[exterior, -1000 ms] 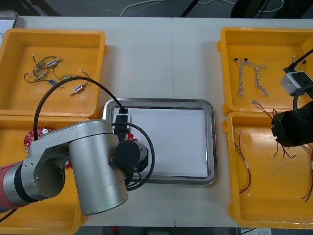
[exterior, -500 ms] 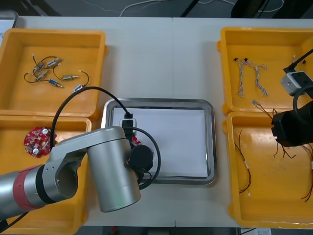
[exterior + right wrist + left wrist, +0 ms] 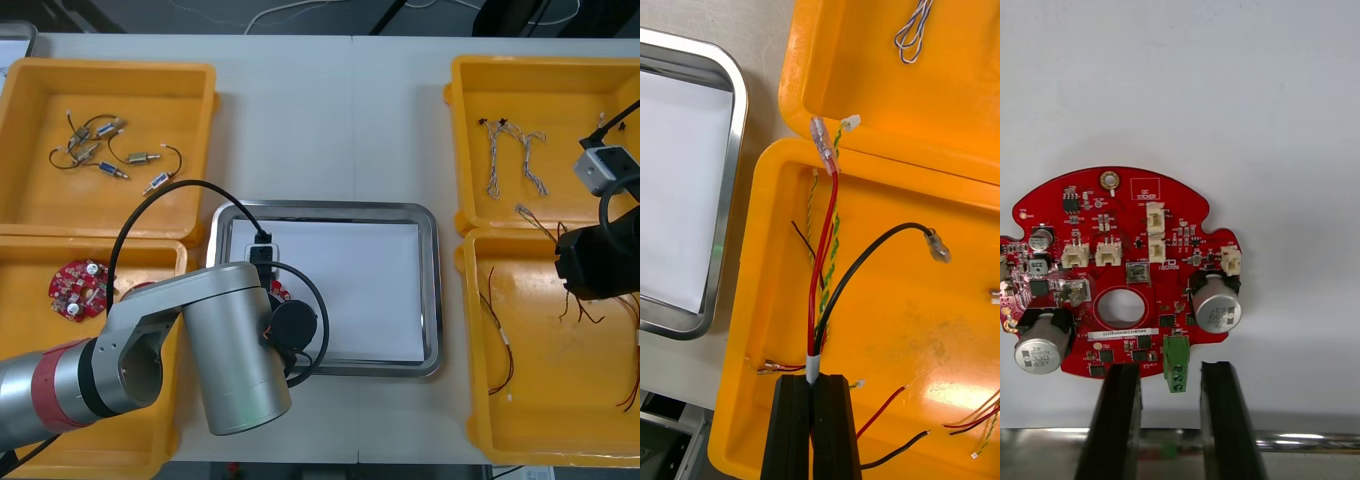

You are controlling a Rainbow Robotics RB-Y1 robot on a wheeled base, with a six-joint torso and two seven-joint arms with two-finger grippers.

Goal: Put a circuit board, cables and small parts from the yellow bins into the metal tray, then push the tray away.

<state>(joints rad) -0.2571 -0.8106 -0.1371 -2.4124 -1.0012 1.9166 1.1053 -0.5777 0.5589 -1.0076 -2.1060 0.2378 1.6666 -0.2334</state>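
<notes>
A round red circuit board (image 3: 1124,277) lies flat on the white inside of the metal tray (image 3: 430,290), near its left side; a sliver of this circuit board (image 3: 278,292) peeks out beside my left arm. My left gripper (image 3: 1171,369) stands open at the board's near edge, its fingers (image 3: 1116,405) apart on either side of a green connector and not touching it. Over the near right yellow bin (image 3: 540,400), my right gripper (image 3: 818,379) is shut on a red and yellow cable (image 3: 824,255) with a black strand, which hangs above the bin floor.
A second red board (image 3: 75,285) lies in the near left bin. Small metal parts (image 3: 105,150) sit in the far left bin, and twisted blue and white cables (image 3: 515,160) in the far right one. More red and black cables (image 3: 500,340) lie in the near right bin.
My left arm has come down a little over the tray's left side, then nearly stopped. The right arm has not moved.
</notes>
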